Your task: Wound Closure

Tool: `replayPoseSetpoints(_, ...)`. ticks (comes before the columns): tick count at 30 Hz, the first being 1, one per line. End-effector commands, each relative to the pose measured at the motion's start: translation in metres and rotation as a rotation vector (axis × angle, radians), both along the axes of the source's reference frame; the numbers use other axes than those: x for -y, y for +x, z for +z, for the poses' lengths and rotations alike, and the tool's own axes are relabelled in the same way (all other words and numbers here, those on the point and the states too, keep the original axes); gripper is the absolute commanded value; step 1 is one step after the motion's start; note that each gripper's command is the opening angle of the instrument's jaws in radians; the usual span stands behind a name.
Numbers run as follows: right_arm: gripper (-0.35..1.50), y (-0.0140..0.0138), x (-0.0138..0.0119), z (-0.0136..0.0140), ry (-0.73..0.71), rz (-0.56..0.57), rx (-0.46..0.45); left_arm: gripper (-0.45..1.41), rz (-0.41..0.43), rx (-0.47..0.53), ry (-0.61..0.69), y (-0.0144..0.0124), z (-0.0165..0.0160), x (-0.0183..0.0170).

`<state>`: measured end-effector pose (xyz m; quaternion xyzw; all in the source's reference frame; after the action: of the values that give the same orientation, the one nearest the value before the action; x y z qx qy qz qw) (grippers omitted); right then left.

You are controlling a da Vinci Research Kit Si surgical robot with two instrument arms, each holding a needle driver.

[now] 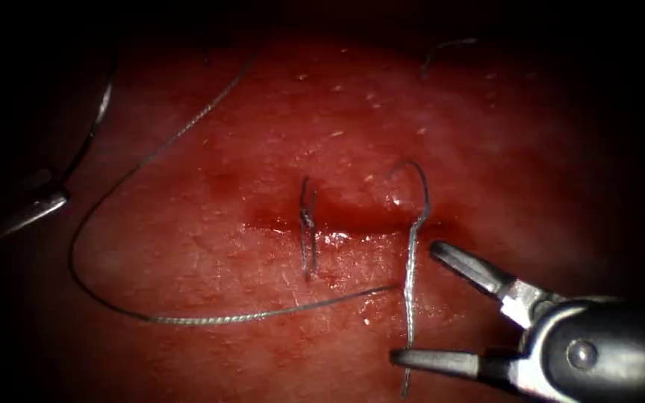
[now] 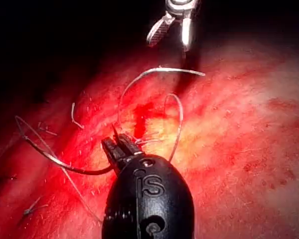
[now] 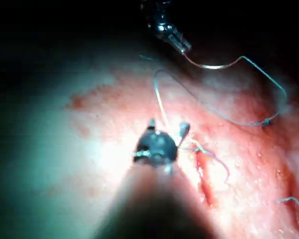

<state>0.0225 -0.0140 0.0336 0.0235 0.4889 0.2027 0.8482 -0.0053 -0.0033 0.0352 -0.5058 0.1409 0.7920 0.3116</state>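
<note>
The tissue [image 1: 210, 246] looks wet and glossy, its skin finely pitted. Red fluid [image 1: 352, 220] shines in the cut. The thread [image 1: 210, 319] is thin, grey and twisted. The right gripper [image 1: 419, 306] is smooth, bright metal on a dark glossy wrist.

Cut [image 1: 352, 220] runs L-R across mid tissue [image 1: 487, 134]. One stitch [image 1: 307, 231] crosses cut at its L part. Thread [image 1: 410, 261] comes out at cut's R end, arcs behind it, then runs down toward near edge of tissue. R tool [image 1: 419, 306] at near-R corner, jaws wide apart, straddling that strand: upper jaw just R of cut's end, lower jaw touching strand near its free end. Long thread loop sweeps from near strand L-ward over tissue, up to far edge. L tool [image 1: 35, 209] at L edge, well apart from cut, holds needle [image 2: 65, 162] at one end of curve; needle clear of tissue. Cut thread end [image 1: 446, 48] lies at far-R edge.
</note>
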Motion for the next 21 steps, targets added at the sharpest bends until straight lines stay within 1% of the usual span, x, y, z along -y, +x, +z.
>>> replayPoseSetpoints(1, 1.28, 0.0028, 0.0, 0.0019, 0.017, -0.042, 0.034, -0.45, 0.0, 0.0, -0.001, -0.0006, 0.0005, 0.0)
replayPoseSetpoints(2, 1.28, 0.0034, 0.0, 0.0024, 0.021, -0.049, 0.043, -0.45, 0.0, 0.0, -0.001, -0.0006, 0.0005, 0.0)
replayPoseSetpoints(3, 1.28, 0.0046, 0.0, 0.0035, 0.025, -0.067, 0.055, -0.45, 0.0, 0.001, -0.001, -0.0006, 0.0005, 0.0)
replayPoseSetpoints(4, 1.28, 0.0046, 0.0, 0.0035, 0.025, -0.067, 0.055, -0.45, 0.0, 0.001, -0.001, -0.0006, 0.0005, 0.0)
replayPoseSetpoints(6, 1.28, 0.0058, 0.0003, 0.0053, 0.031, -0.097, 0.084, -0.45, 0.001, 0.001, -0.001, -0.0005, 0.0005, 0.0001)
replayPoseSetpoints(10, 1.27, 0.006, 0.0016, 0.0079, 0.037, -0.149, 0.13, -0.45, 0.002, 0.001, 0.0, -0.0004, 0.0004, 0.0001)
replayPoseSetpoints(12, 1.21, 0.0052, 0.0029, 0.0097, 0.043, -0.192, 0.161, -0.45, 0.003, 0.002, 0.0, -0.0003, 0.0004, 0.0001)
replayPoseSetpoints(15, 1.11, 0.0037, 0.0039, 0.011, 0.031, -0.207, 0.189, -0.45, 0.003, 0.001, 0.0, -0.0003, 0.0004, 0.0001)
replayPoseSetpoints(18, 1.08, 0.0012, 0.0039, 0.0114, 0.015, -0.179, 0.21, -0.45, 0.002, 0.001, 0.0, -0.0003, 0.0004, 0.0001)
replayPoseSetpoints(20, 0.98, 0.0002, 0.0036, 0.0117, 0.008, -0.155, 0.2, -0.45, 0.002, 0.001, 0.0, -0.0003, 0.0004, 0.0001)
replayPoseSetpoints(21, 0.96, 0.0001, 0.0034, 0.0119, 0.005, -0.15, 0.203, -0.45, 0.002, 0.001, 0.0, -0.0004, 0.0004, 0.0001)
